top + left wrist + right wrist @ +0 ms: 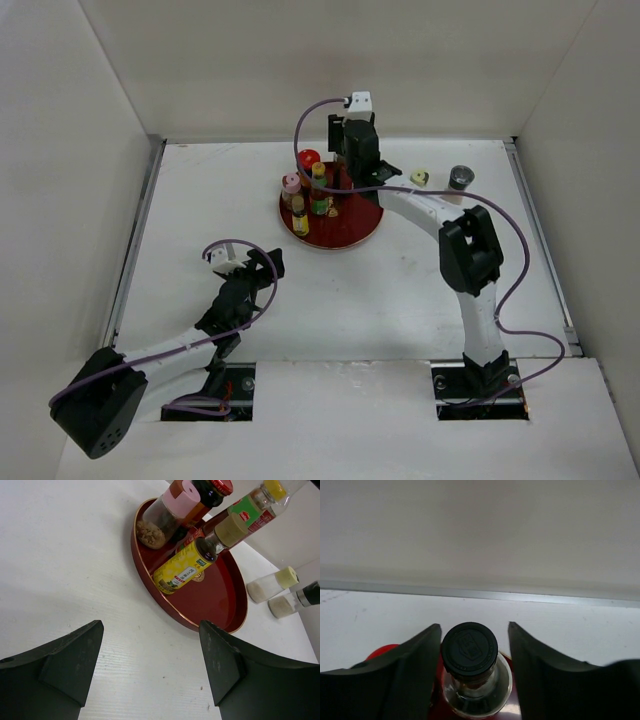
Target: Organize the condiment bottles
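Bright, even overhead light, soft shadows

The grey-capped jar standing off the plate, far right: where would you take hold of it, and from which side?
Probably its body just under the cap: the grey-capped jar stands upright on the table, so come down from above, pincer closing front to back. The cream-capped jar stands close on its left in the top view, leaving little room there.

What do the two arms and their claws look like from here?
The left arm and right arm are white links with black joint housings, each trailed by a looping purple cable. The left claw and right claw have broad matte-black wedge-shaped fingers. I see no markings.
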`<state>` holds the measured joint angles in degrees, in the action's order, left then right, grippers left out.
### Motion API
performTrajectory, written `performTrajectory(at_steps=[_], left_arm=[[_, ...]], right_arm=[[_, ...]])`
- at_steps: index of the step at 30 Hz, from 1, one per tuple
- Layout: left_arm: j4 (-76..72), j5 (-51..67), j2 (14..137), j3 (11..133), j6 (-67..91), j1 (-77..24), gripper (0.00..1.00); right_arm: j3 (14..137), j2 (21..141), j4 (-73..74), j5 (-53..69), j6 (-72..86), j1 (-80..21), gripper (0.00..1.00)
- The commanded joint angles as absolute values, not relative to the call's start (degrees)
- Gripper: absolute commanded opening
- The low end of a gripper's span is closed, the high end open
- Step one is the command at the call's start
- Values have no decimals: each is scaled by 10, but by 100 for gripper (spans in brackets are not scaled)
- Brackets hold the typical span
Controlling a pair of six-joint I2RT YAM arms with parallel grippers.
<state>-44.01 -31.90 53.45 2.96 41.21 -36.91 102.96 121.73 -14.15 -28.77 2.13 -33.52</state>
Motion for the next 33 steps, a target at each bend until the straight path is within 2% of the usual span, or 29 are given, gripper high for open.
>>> performTrajectory(at_steps=[1, 10, 13, 16, 18, 19, 21, 22, 23, 24, 25, 26, 27, 28, 33], left_arm=[[-471, -311, 530, 35, 417, -370, 76], [-471, -308, 536, 38, 415, -369, 76], [-469, -308, 532, 37, 414, -370, 76], [-471, -306, 534, 38, 413, -369, 76], [-468, -304, 529, 37, 413, -371, 76], [-471, -304, 531, 37, 414, -374, 76], [-472, -304, 542, 42, 414, -378, 76], [-474, -303, 546, 43, 414, -379, 76], [-475, -303, 547, 43, 414, -382, 76], [-476, -303, 545, 43, 414, -384, 76], [-476, -305, 544, 43, 413, -384, 76], [-477, -306, 544, 43, 413, -384, 76], [-477, -306, 544, 43, 413, -385, 76], [-477, -303, 544, 42, 413, -382, 76], [-477, -308, 533, 37, 413, -383, 76]], right_arm=[[1013, 1180, -202, -298, 35, -342, 67], [947, 1072, -194, -302, 66, -344, 90], [874, 1010, -197, -298, 79, -342, 96], [779, 951, -200, -300, 103, -330, 98], [724, 926, -186, -304, 125, -306, 91], [703, 918, -168, -307, 140, -292, 79], [678, 911, -127, -305, 170, -262, 47], [670, 911, -106, -302, 184, -248, 40], [665, 912, -91, -300, 191, -235, 39], [661, 916, -78, -298, 193, -225, 42], [660, 922, -68, -295, 193, -214, 48], [660, 927, -58, -292, 193, -207, 58], [663, 935, -48, -290, 196, -198, 74], [665, 945, -46, -288, 197, -190, 84], [699, 998, -42, -234, 192, -160, 92]])
